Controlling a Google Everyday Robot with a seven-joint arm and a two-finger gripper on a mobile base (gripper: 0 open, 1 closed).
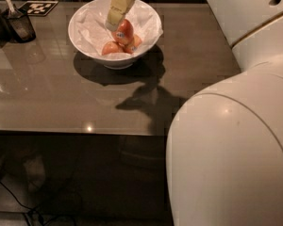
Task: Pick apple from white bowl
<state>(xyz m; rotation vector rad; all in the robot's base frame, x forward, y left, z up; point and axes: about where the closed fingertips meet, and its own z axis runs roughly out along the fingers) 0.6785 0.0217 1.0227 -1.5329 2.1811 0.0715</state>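
The white bowl stands at the back middle of the grey table and is lined with crumpled white paper. Three apples lie in it. The red-orange apple with a pale bluish sticker sits on top of the other two. My gripper reaches down from above toward the bowl. Its cream tip hovers above the upper left side of the stickered apple and hides part of it.
A dark container with a utensil in it stands at the table's back left, beside a black-and-white marker tag. My white arm body fills the right side. The table's front edge runs across the middle.
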